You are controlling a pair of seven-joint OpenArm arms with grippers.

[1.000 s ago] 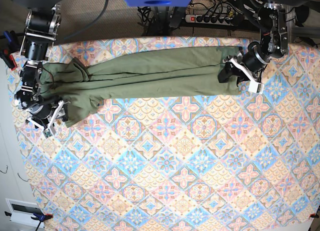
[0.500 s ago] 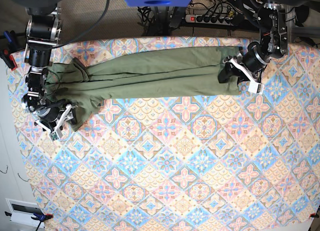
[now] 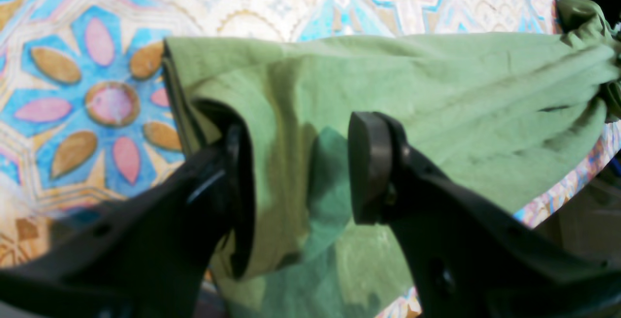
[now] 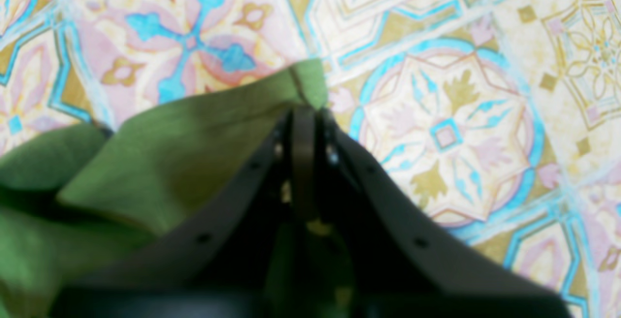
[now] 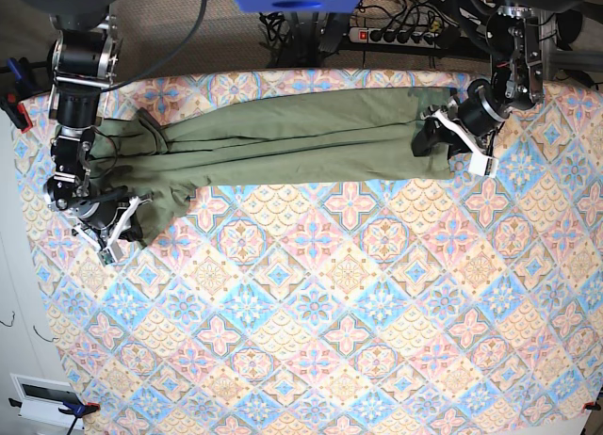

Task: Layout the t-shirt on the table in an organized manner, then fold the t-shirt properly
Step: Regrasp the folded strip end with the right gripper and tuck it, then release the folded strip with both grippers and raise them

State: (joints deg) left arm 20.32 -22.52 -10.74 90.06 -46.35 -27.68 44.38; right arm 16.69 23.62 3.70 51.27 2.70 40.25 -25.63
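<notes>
The t-shirt [image 5: 283, 138] is seen stretched into a long, rumpled band across the far part of the table [image 5: 358, 360], running in the base view from about 9 o'clock to about 2 o'clock. At its 9 o'clock end, the right gripper [image 5: 121, 231] is found low on the cloth with its jaws clenched together; in the right wrist view a corner of green fabric [image 4: 204, 128] is pinched at the tips of the right gripper [image 4: 304, 114], with patterned tablecloth [image 4: 461, 128] visible beyond it. At the 2 o'clock end, the left gripper [image 5: 450, 143] is held over the other edge of the garment. In the left wrist view its fingers [image 3: 368, 162] are seen parted, with a fold of the t-shirt [image 3: 436, 90] between them; whether that fold is actually clamped cannot be told.
</notes>
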